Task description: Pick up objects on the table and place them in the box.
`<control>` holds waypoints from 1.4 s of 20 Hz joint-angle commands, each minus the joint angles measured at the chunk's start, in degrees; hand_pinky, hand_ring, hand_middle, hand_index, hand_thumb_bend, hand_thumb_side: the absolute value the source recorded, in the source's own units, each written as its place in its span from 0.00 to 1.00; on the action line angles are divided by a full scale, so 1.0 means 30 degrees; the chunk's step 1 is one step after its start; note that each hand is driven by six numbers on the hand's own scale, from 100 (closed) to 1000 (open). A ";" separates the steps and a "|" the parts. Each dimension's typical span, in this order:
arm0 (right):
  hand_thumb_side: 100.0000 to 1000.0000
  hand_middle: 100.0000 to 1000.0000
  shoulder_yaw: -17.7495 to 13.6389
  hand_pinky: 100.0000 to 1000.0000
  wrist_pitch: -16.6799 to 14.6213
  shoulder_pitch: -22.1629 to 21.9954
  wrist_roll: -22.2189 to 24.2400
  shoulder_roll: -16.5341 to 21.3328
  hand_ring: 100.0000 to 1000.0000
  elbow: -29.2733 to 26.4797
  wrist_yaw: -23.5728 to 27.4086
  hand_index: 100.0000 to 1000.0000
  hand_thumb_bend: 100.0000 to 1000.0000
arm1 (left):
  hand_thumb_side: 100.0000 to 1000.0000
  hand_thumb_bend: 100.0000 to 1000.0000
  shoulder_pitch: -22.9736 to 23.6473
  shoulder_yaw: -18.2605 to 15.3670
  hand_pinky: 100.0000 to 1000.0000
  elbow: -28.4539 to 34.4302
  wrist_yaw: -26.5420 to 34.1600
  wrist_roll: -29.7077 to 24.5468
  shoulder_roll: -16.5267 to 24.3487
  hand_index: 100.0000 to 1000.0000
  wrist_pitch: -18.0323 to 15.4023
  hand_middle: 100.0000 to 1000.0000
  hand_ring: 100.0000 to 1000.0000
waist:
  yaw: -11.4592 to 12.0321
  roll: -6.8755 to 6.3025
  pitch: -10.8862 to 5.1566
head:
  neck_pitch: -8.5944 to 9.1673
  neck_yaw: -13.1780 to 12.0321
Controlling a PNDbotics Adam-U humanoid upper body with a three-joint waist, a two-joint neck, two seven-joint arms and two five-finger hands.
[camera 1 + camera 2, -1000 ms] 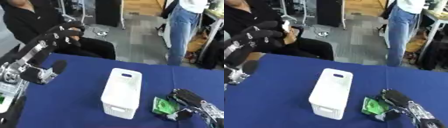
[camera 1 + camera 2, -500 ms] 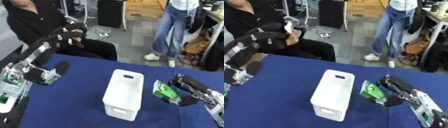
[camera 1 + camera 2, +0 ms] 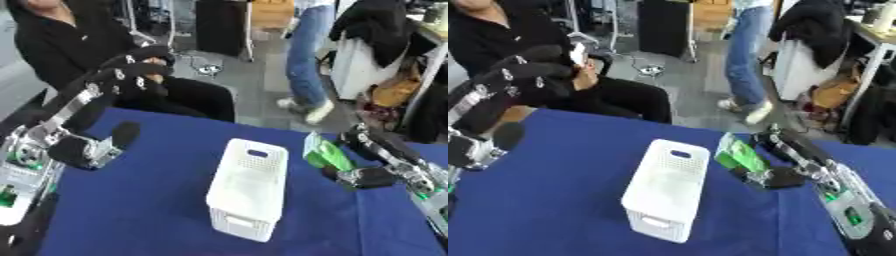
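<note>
Near the middle of the blue table (image 3: 140, 200) stands the white box (image 3: 248, 188), a tall slotted basket with a handle cutout near its far rim, its open top facing up and its long side running roughly from 12 to 6 o'clock. Just off its far right corner, at about 2 o'clock from the box's centre, the right hand (image 3: 785, 160) is raised off the cloth, fingers and thumb curled round a green packet (image 3: 739, 155) — a flat, glossy pouch with a paler edge, tilted so that its top leans away toward 11 o'clock. The packet hangs in the air close beside the box's upper right rim, apart from it and not over the opening as far as can be told. The arm behind that hand runs down toward 5 o'clock, silver and black with a small green patch on its housing. The left hand (image 3: 140, 65) is lifted high at about 10 o'clock, well apart from the box, past the table's far edge (it shows against a seated person's dark clothes); its dark fingers are stretched out, open. The left forearm slopes down from it toward 7 o'clock — grey joints, a black rounded cover.
</note>
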State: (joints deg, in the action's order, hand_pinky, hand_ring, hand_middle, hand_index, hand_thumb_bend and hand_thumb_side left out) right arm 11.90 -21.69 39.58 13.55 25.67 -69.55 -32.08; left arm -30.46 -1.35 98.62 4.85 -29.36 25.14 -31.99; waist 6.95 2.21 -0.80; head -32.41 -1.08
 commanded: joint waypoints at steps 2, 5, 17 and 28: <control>0.65 0.00 -0.0052 0.00 0.0150 0.1370 0.0142 0.0133 0.00 0.0306 0.0045 0.10 0.38 | 0.64 0.00 -0.0334 -0.0230 0.67 0.0247 -0.0143 0.0042 0.0035 0.92 0.0008 0.97 0.89 | 0.0135 -0.0052 -0.0170 | 0.0041 -0.0003; 0.66 0.00 0.0142 0.00 -0.0038 0.2028 0.0347 0.0001 0.00 0.0926 -0.0146 0.10 0.39 | 0.64 0.00 -0.0423 -0.0283 0.67 0.0278 -0.0206 0.0097 -0.0083 0.92 0.0093 0.97 0.89 | 0.0259 -0.0036 -0.0143 | 0.0019 0.0166; 0.70 0.00 0.0653 0.00 -0.1301 0.3212 0.1045 -0.0553 0.00 0.2148 -0.0054 0.10 0.38 | 0.64 0.00 -0.0836 -0.0322 0.67 0.0511 -0.0479 0.0345 -0.0560 0.92 0.0500 0.97 0.89 | 0.0775 0.0071 -0.0099 | -0.0176 -0.1346; 0.72 0.00 0.0931 0.00 -0.2725 0.4198 0.1174 -0.0914 0.00 0.2993 -0.0086 0.10 0.38 | 0.64 0.00 -0.1140 -0.0216 0.67 0.0573 -0.0434 0.0227 -0.0916 0.92 0.0686 0.97 0.89 | 0.0988 0.0118 -0.0051 | 0.0102 -0.1271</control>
State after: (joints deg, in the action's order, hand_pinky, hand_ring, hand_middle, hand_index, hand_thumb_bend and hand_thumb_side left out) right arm 14.95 -29.29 50.62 17.18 22.44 -60.28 -32.48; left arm -32.61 -1.75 99.35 3.53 -28.70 22.10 -30.06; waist 9.91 2.80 -0.45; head -32.83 -4.58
